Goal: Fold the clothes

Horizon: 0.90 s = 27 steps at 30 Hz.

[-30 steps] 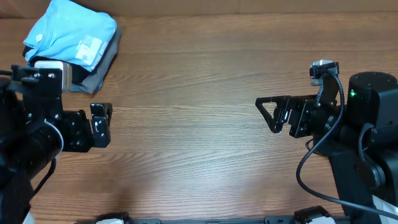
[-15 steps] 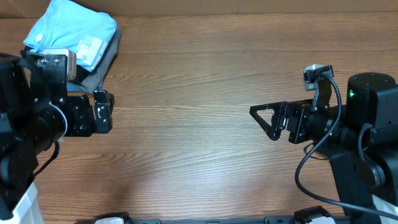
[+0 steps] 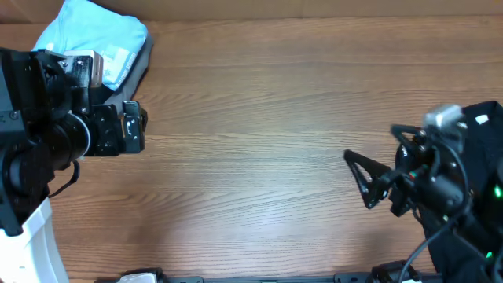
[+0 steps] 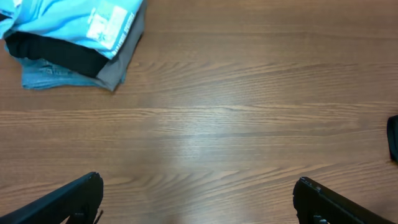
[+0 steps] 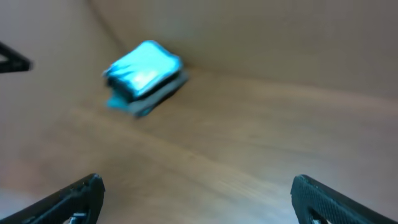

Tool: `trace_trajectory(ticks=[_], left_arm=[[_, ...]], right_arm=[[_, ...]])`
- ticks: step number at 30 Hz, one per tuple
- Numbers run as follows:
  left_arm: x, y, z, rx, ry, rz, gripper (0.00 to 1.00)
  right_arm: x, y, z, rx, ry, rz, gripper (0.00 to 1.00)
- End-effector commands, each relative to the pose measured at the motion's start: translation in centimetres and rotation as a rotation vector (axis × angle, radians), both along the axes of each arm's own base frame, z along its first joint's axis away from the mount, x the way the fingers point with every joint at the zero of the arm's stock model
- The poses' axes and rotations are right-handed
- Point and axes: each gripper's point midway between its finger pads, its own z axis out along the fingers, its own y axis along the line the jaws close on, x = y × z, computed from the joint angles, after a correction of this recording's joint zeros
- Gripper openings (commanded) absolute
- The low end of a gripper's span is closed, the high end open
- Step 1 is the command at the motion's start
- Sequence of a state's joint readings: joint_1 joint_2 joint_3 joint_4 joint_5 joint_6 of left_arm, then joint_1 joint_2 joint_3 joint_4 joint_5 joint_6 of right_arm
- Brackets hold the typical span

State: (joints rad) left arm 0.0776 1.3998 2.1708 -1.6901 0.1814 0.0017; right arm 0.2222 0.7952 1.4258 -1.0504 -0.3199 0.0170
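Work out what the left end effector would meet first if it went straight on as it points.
Probably bare table: the left end effector faces wood, the clothes lying off to one side.

Overhead, at eleven o'clock, the black left arm covers part of the folded stack of light blue and black fabric garments; the left wrist view crops it at ten o'clock — the right wrist view is wholly blurred.

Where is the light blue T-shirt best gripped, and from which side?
The light blue T-shirt tops the stack, above the black garment. Probably pinch its exposed edge by the white print, coming from the table's middle and taking only the top layer.
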Motion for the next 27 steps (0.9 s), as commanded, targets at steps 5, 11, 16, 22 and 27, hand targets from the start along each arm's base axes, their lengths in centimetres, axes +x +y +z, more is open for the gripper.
trace_trajectory(ticks=[5, 11, 16, 22, 27], left_arm=[[0.2, -0.1, -0.2, 0.001, 0.010, 0.004, 1.00], [0.2, -0.1, -0.2, 0.001, 0.010, 0.004, 1.00], [0.3, -0.1, -0.3, 0.001, 0.011, 0.004, 1.00], [0.3, -0.1, -0.3, 0.001, 0.014, 0.004, 1.00], [0.4, -0.1, -0.3, 0.001, 0.014, 0.004, 1.00]], right_arm=[[1.0, -4.1, -6.7, -0.070, -0.095, -0.221, 1.00], [-0.7, -4.8, -13.9, -0.075, -0.084, -0.240, 1.00], [-1.3, -5.1, -18.8, -0.074, -0.096, -0.254, 1.00], [-0.2, -4.2, -22.6, -0.039, -0.115, -0.209, 1.00], [0.5, -3.8, -24.6, -0.035, -0.100, -0.189, 1.00]])
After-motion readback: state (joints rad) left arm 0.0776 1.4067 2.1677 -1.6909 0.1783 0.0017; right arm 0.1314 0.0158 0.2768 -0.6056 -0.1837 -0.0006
